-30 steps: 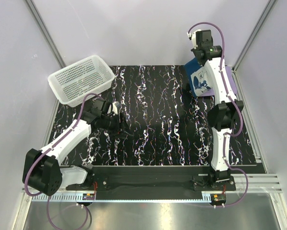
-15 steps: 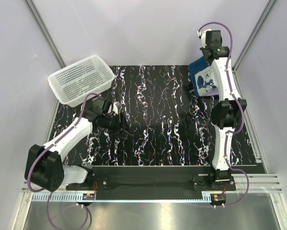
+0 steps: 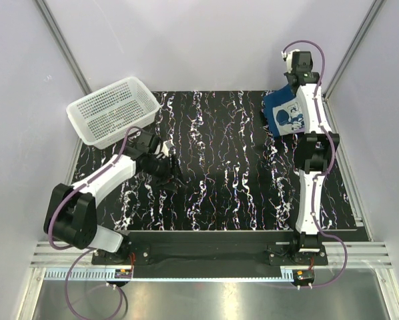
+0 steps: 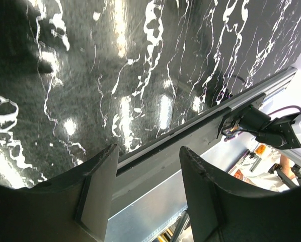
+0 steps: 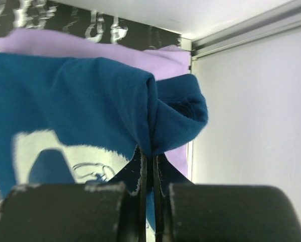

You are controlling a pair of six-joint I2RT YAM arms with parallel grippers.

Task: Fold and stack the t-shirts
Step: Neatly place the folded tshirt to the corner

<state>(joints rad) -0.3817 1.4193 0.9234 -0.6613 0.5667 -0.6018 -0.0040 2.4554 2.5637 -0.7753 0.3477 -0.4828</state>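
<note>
The dark teal-blue t-shirt (image 3: 286,115) with its white print (image 5: 65,151) hangs bunched at the far right corner. My right gripper (image 5: 149,151) is shut on a fold of its cloth; in the top view that gripper (image 3: 295,85) is at the shirt's upper edge. The pale lavender t-shirt (image 5: 90,43) lies beneath and behind the teal one, against the right rail. My left gripper (image 3: 171,157) hovers over the left part of the black marbled table (image 3: 219,167), far from both shirts. In its wrist view the left gripper (image 4: 148,151) is open with nothing between its fingers.
A white perforated basket (image 3: 113,110) stands tilted at the far left corner. Grey walls with metal rails (image 3: 339,67) close in the back and right sides. The table's front metal edge (image 4: 201,126) shows in the left wrist view.
The right arm has carried the gripped teal shirt further to the right, drawing it downward. The left gripper has barely moved, still open.
</note>
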